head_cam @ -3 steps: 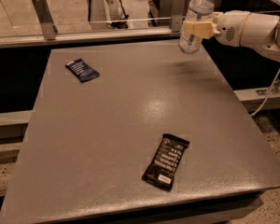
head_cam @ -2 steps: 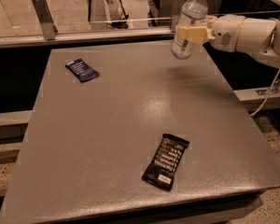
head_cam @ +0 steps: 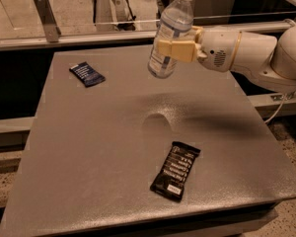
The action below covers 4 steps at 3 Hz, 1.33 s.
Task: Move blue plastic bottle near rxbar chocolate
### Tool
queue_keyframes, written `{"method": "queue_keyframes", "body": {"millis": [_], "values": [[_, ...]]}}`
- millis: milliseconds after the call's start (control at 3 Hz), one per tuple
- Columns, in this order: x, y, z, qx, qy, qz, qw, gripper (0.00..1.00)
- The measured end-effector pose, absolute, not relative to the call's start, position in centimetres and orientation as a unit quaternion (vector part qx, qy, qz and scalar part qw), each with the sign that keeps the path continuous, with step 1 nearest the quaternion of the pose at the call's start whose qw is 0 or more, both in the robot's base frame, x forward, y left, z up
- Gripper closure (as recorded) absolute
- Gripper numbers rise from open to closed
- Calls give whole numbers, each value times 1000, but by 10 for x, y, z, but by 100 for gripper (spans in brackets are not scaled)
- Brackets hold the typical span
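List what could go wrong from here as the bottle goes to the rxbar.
1. The gripper holds the bottle tilted above the table; released at that lean, it would likely topple.
2. The rxbar lies near the table's front edge; set down too close, the bottle could land on it or push it off.
3. The grip is mid-body only; a quick swing might let it slip.

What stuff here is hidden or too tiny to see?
- Camera view: the pincer, high above the table, covers the middle of the blue plastic bottle.
- The right edge cuts off the robot arm.
- Lettering on the rxbar chocolate and the blue wrapper is too small to read.
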State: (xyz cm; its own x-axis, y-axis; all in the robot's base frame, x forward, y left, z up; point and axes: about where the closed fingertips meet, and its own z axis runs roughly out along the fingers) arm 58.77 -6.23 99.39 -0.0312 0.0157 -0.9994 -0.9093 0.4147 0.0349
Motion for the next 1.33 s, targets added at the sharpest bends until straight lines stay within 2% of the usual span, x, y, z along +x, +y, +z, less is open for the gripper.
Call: {"method": "queue_keyframes", "body": {"millis": [667,1333], "values": [[578,-54,987,-382,597,408,576,100],[511,-38,972,-434,582,423,542,100]]}}
